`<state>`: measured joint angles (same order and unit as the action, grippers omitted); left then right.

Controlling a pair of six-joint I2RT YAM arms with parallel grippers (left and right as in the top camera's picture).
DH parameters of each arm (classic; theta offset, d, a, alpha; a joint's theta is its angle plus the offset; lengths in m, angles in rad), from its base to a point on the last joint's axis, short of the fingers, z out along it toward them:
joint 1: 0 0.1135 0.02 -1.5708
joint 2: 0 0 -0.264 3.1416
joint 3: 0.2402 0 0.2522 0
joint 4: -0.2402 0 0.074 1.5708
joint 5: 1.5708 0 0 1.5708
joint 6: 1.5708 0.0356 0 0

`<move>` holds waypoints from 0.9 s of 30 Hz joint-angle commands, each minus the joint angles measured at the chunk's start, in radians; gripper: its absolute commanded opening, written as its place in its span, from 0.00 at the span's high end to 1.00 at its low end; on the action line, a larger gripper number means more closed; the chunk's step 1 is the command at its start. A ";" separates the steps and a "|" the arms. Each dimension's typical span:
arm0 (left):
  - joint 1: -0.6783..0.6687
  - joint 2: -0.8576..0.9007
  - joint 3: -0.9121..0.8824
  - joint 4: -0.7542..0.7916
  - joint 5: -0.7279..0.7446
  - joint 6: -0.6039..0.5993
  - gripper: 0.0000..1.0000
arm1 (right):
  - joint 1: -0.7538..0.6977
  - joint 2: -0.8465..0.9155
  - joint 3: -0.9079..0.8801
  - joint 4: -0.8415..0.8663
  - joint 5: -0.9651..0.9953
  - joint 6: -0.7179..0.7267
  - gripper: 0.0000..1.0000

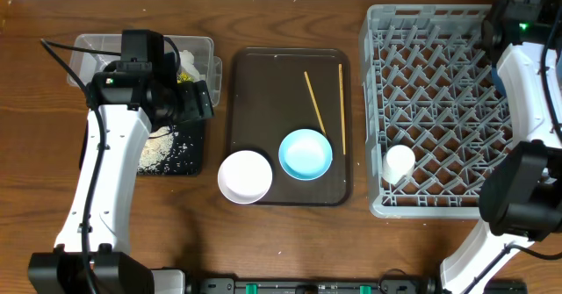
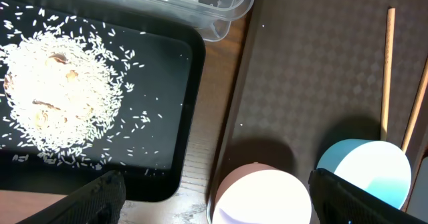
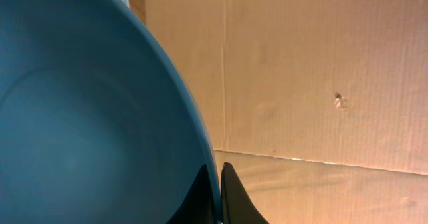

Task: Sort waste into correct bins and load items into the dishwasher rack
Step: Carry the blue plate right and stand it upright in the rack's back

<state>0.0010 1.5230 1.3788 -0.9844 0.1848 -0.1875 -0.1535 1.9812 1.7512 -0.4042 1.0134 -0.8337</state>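
Note:
My right gripper (image 3: 219, 165) is shut on the rim of the dark blue plate (image 3: 80, 117), held up over the far right of the grey dishwasher rack (image 1: 439, 110). A small white cup (image 1: 399, 163) stands in the rack's front left corner. My left gripper (image 2: 215, 180) hangs open between the black tray of rice scraps (image 2: 60, 97) and the white bowl (image 2: 264, 197), holding nothing. The light blue bowl (image 1: 306, 154) and two chopsticks (image 1: 315, 103) lie on the brown tray. The clear tub (image 1: 198, 48) holds tissue and a yellow wrapper (image 1: 186, 77).
The dark brown serving tray (image 1: 263, 92) lies between the bins and the rack. The white bowl (image 1: 245, 176) sits at its front left corner, overhanging the edge. A cardboard wall (image 3: 321, 70) stands behind the table. My left arm covers much of the clear tub.

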 commanded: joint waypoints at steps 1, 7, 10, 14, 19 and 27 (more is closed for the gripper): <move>0.003 -0.008 0.019 -0.002 0.006 -0.005 0.10 | 0.005 0.033 0.001 -0.019 0.019 -0.019 0.99; 0.003 -0.008 0.019 -0.002 0.006 -0.005 0.10 | 0.038 0.033 0.001 -0.026 0.023 -0.009 0.93; 0.003 -0.008 0.019 -0.002 0.006 -0.005 0.10 | 0.061 0.033 0.001 -0.027 0.026 -0.009 0.88; 0.003 -0.008 0.019 -0.002 0.006 -0.005 0.10 | 0.093 0.033 0.001 -0.043 0.026 -0.009 0.62; 0.003 -0.008 0.019 -0.002 0.006 -0.005 0.10 | 0.129 0.032 0.001 -0.051 0.026 0.017 0.32; 0.003 -0.008 0.019 -0.002 0.006 -0.005 0.10 | 0.174 -0.010 0.001 -0.053 -0.069 0.128 0.01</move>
<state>0.0010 1.5230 1.3788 -0.9844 0.1848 -0.1871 -0.0032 2.0014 1.7504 -0.4557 0.9863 -0.7723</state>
